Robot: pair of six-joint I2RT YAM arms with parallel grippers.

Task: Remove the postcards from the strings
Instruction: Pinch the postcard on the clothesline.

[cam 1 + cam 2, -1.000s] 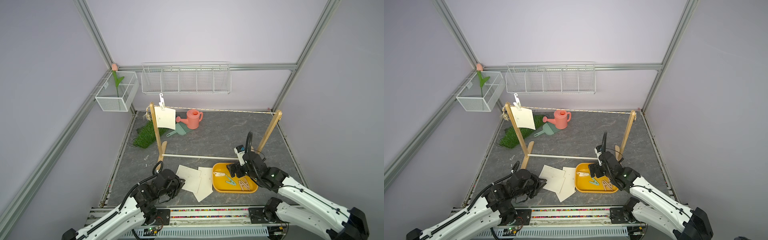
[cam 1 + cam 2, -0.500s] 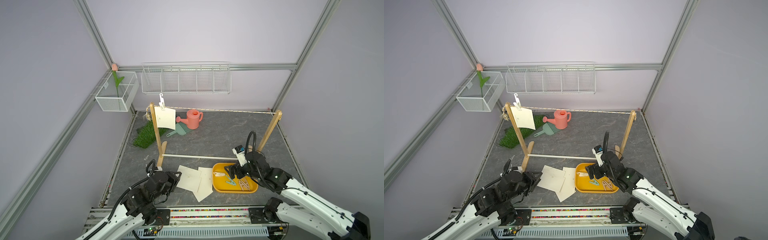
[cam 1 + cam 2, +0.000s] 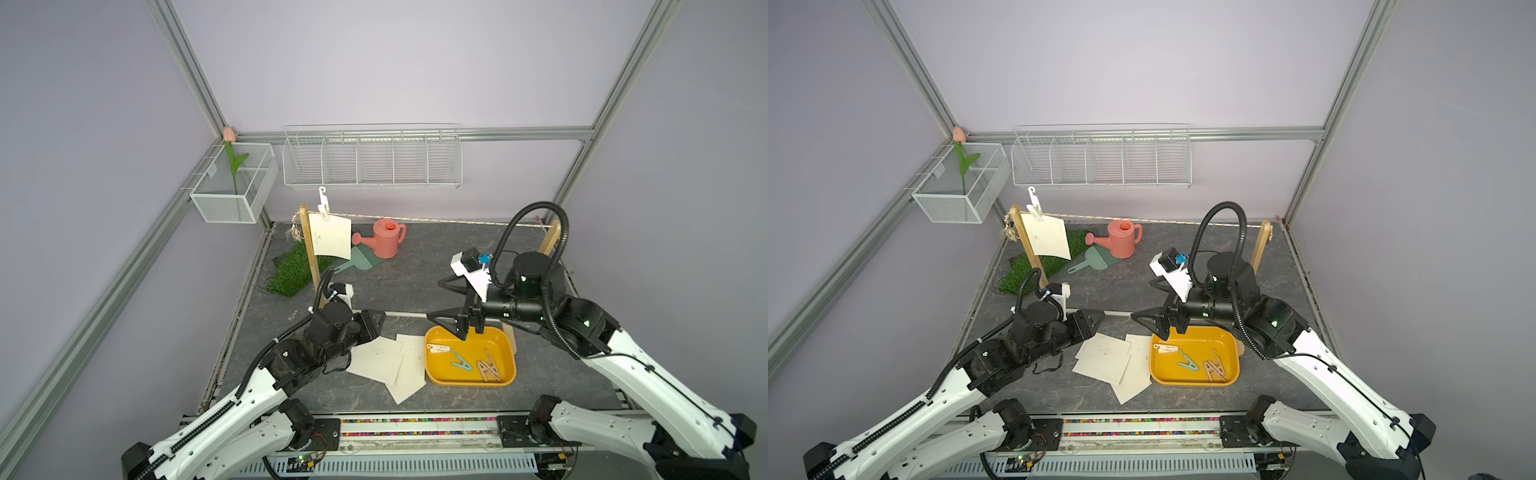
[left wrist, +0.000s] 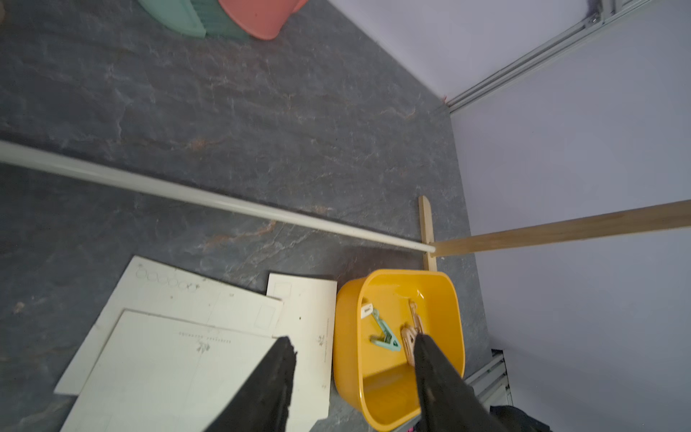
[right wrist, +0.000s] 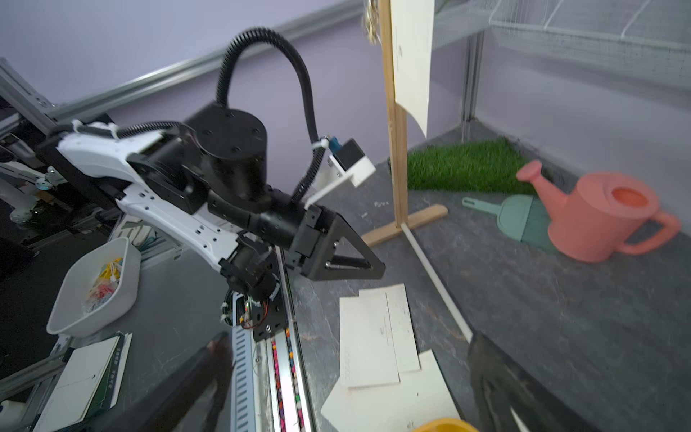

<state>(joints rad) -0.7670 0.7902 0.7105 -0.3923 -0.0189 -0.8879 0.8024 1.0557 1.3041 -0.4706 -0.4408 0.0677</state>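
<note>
One cream-white rectangular paper postcard (image 3: 330, 237) hangs on the thin beige-and-white twisted string (image 3: 449, 221), just beside the left post of the light wooden two-post frame (image 3: 311, 259). A small white plastic peg (image 3: 323, 206) clips its upper edge to the string.

The other postcards (image 3: 380, 359) lie flat on the dark grey stone-pattern table (image 3: 415, 274), on the near side of the white round rod (image 4: 224, 200) that joins the feet of the frame. They form an overlapping pile (at least three sheets can be counted in the left wrist view (image 4: 179, 359)), just beside the yellow plastic tray (image 3: 469, 382). Inside the tray there are a few small pastel pegs (image 3: 461, 364).

The left gripper (image 3: 374, 322) hovers well above the far left part of this pile and points toward it. In the left wrist view its two black fingers (image 4: 278, 370) stand apart with nothing between them.

The right gripper (image 3: 434, 300) is above the far edge of the yellow tray and points toward the left side. Its claw is spread wide and holds nothing; the right wrist view (image 5: 347, 344) shows this too.

Behind the frame stand a coral-pink plastic watering can (image 3: 386, 244), a teal plastic scoop (image 3: 361, 262) and a patch of green artificial grass (image 3: 291, 275).
</note>
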